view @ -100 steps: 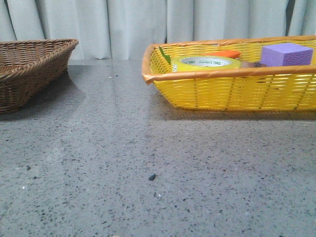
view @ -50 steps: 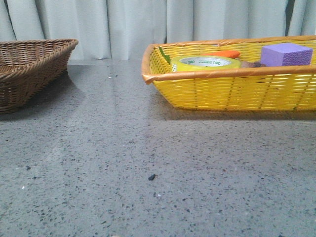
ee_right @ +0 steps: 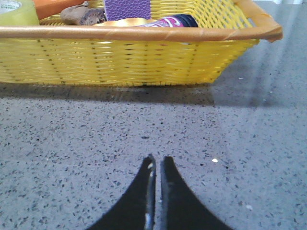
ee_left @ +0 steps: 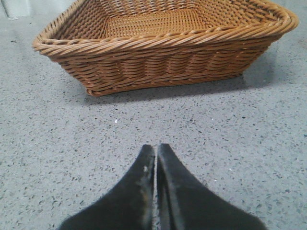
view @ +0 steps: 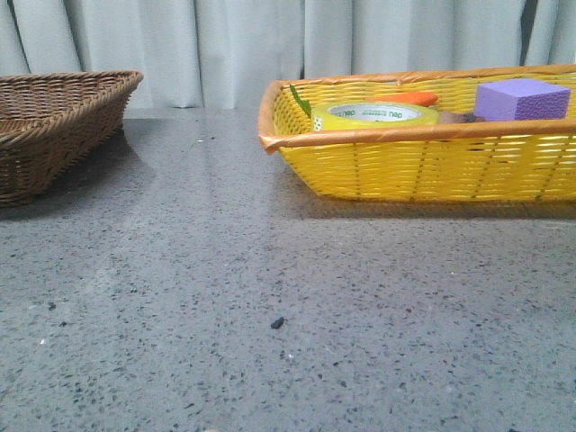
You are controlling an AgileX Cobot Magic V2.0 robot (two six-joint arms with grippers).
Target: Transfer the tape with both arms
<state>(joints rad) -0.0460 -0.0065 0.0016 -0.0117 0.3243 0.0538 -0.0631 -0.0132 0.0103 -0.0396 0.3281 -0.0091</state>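
The yellow tape (view: 375,114) lies flat in the yellow basket (view: 423,166) at the back right of the table; its edge (ee_right: 17,12) shows in a corner of the right wrist view. My left gripper (ee_left: 156,147) is shut over bare table, a short way in front of the brown wicker basket (ee_left: 163,52). Shut too, my right gripper (ee_right: 157,159) hangs over the table in front of the yellow basket (ee_right: 120,57), holding nothing. Neither gripper appears in the front view.
A purple foam block (view: 522,98) and an orange object (view: 405,97) share the yellow basket, with a brownish item (ee_right: 81,14) and a dark bottle (ee_right: 175,21). The brown wicker basket (view: 54,126) stands at the back left. Grey speckled table (view: 270,297) lies between them.
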